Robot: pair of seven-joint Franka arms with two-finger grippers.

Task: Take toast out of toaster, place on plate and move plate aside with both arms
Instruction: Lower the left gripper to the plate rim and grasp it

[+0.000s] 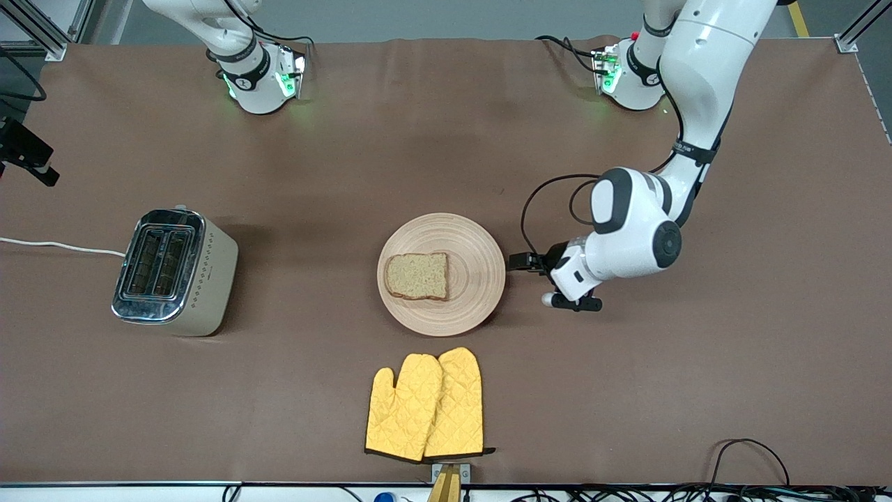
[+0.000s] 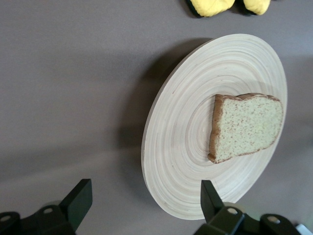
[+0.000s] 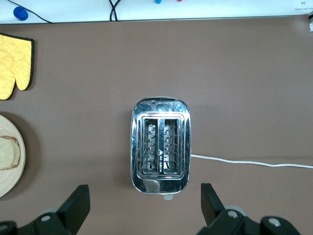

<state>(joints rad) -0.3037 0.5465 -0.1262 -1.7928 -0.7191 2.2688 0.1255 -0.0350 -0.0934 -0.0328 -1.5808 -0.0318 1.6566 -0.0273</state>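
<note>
Toaster (image 1: 174, 272): chrome-topped, cream-sided, two open slots facing up; stands toward the right arm's end of the table (image 1: 446, 139), a white cord (image 1: 63, 245) running from it to that edge.
Right gripper (image 3: 142, 208): held in the air directly over the toaster, fingers spread wide and holding nothing; this arm waits.
Oven mitts (image 1: 426, 406): two quilted yellow mitts with dark cuffs, overlapping, at the table edge nearest the front camera, about mid-length.
Plate (image 1: 474, 293): round, pale beige, wood-like, with fine concentric ring grooves; lies flat near the table's middle, farther from the front camera than the mitts.
Toast (image 1: 417, 276): one squarish slice, speckled tan crumb, darker brown crust on its edges; lies flat on the plate, off centre toward the toaster's side, much smaller than the plate.
Left gripper (image 1: 519, 262): low beside the plate's rim on the side toward the left arm's end of the table; fingers (image 2: 211, 198) released and parted, one seen over the rim in the left wrist view, nothing grasped.
</note>
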